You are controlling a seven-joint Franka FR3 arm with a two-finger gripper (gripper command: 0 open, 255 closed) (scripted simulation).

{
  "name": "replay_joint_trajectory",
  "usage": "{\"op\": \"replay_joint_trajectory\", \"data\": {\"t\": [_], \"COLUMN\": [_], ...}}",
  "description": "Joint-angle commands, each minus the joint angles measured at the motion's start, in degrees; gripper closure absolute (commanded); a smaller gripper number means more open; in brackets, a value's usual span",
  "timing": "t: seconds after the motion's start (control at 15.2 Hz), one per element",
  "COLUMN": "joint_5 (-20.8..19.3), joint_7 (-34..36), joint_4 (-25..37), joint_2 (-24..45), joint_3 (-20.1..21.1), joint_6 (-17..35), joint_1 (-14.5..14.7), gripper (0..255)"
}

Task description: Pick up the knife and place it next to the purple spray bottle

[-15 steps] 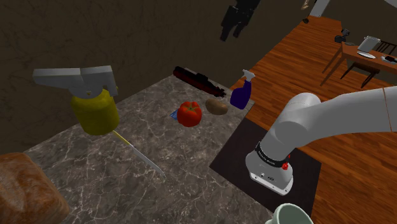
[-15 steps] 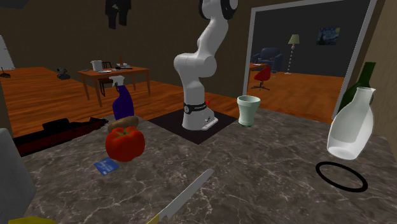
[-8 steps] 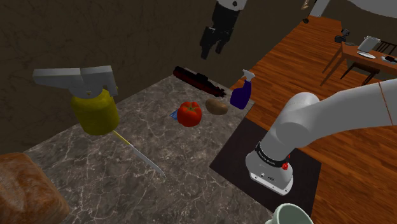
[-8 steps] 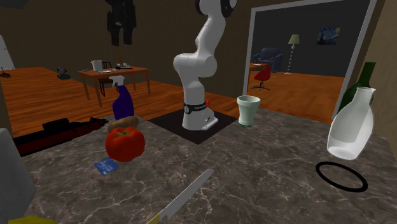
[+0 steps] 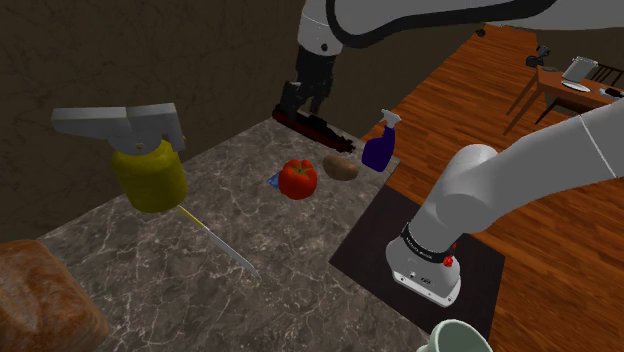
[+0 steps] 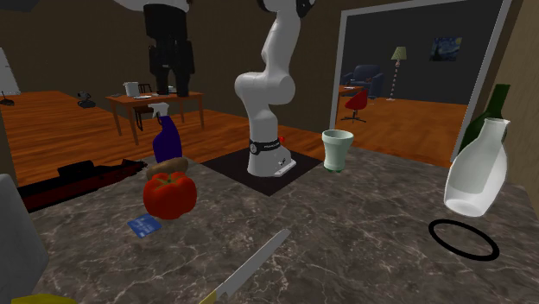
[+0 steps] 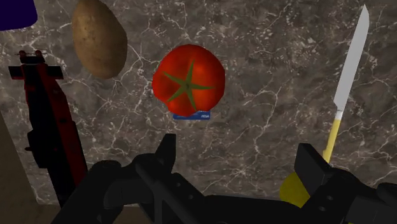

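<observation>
The knife (image 5: 222,245) lies flat on the dark marble counter, its yellow handle tucked under a big yellow spray bottle (image 5: 148,160). Its long blade (image 7: 350,63) lies beyond the right finger; it shows again as the knife (image 6: 255,263) near the front edge. The purple spray bottle (image 5: 378,148) stands at the counter's edge by the potato (image 5: 340,167), also seen as the bottle (image 6: 166,138). My gripper (image 5: 296,102) hangs open and empty, high over the counter's back, above the tomato (image 7: 189,81); its fingers (image 7: 167,150) stand wide apart.
A dark red and black object (image 5: 312,125) lies along the counter's back edge. A blue card (image 6: 145,226) sits under the tomato (image 6: 169,194). A pale cup (image 6: 337,149), white vase (image 6: 475,173), green bottle (image 6: 494,105) and black ring (image 6: 464,239) stand on the second exterior view's right.
The arm has swung over the counter and the gripper has come down from the top of the shoulder view toward the tomato. Nothing on the counter has moved.
</observation>
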Motion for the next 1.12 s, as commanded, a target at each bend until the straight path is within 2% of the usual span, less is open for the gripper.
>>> {"op": "replay_joint_trajectory", "data": {"t": [0.0,0.59,1.06], "joint_5": [0.58,0.66,-3.6], "joint_7": [1.56,9.85,18.0], "joint_4": [-0.35,2.1,7.43], "joint_2": [2.89,18.45,33.02], "joint_3": [1.7,9.46,14.04], "joint_6": [2.62,12.71,19.02], "joint_1": [0.55,2.61,4.33], "gripper": [0,0,0]}}
